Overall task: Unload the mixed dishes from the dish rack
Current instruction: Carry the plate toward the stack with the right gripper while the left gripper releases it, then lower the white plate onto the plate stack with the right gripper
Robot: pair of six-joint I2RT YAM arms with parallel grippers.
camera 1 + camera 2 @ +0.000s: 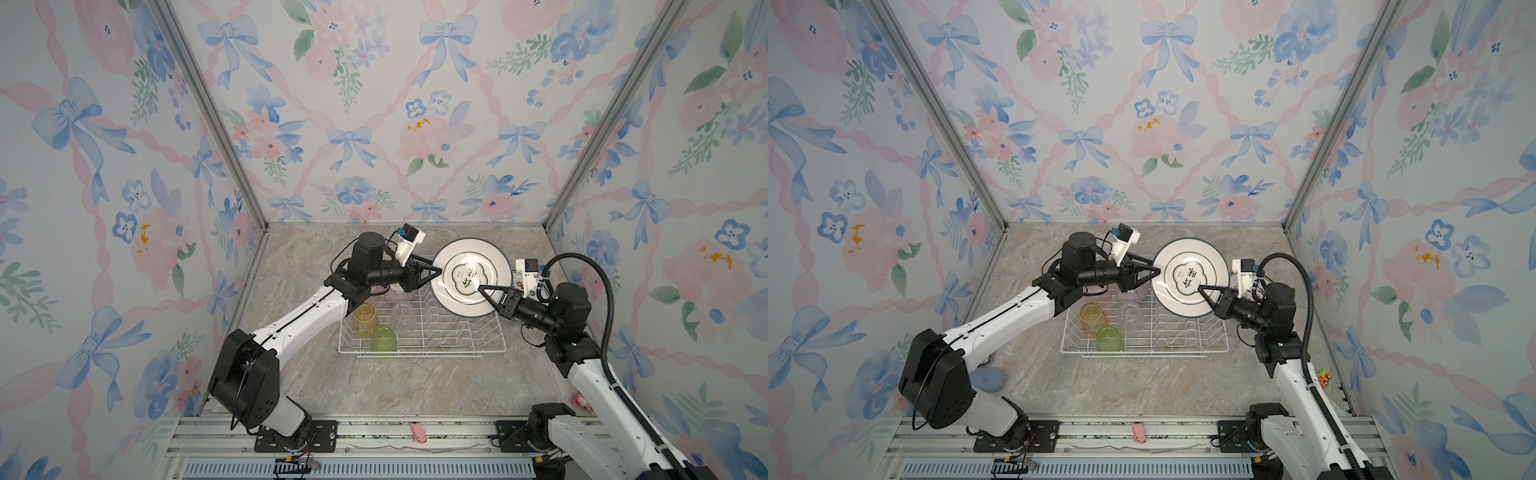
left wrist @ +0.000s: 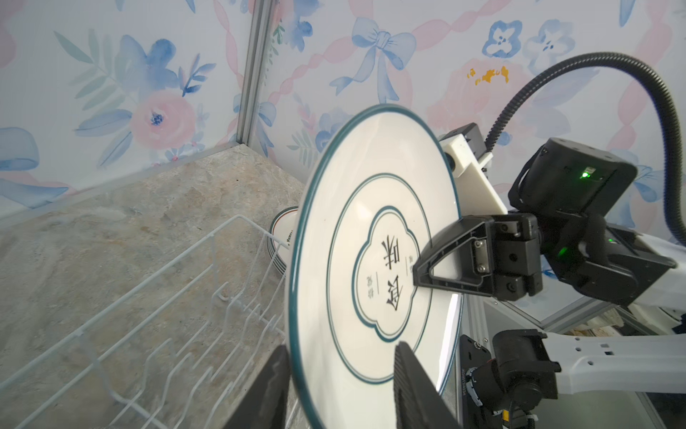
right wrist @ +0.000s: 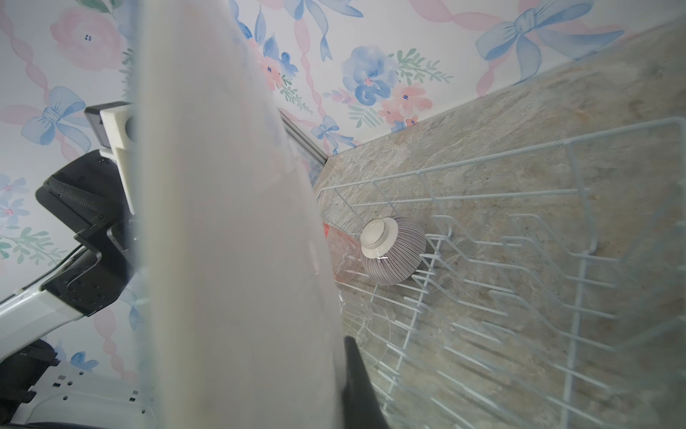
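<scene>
Above the far right corner of the dish rack (image 1: 415,351), your right pincer (image 1: 481,287) clamps a white plate (image 1: 465,268), teal-rimmed with a teal-outlined centre emblem; your left pincer (image 1: 436,268) straddles its edge, jaws parted

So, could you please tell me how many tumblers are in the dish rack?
4: yellow tumbler; green tumbler nearer the camera; clear tumbler to their right; pink tumbler mostly hidden beside the striped bowl.

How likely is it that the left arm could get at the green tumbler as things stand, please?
Probably yes: the green tumbler sits uncovered at the near edge of the dish rack, and the left gripper is open, only straddling the plate gripped by the right gripper.
</scene>
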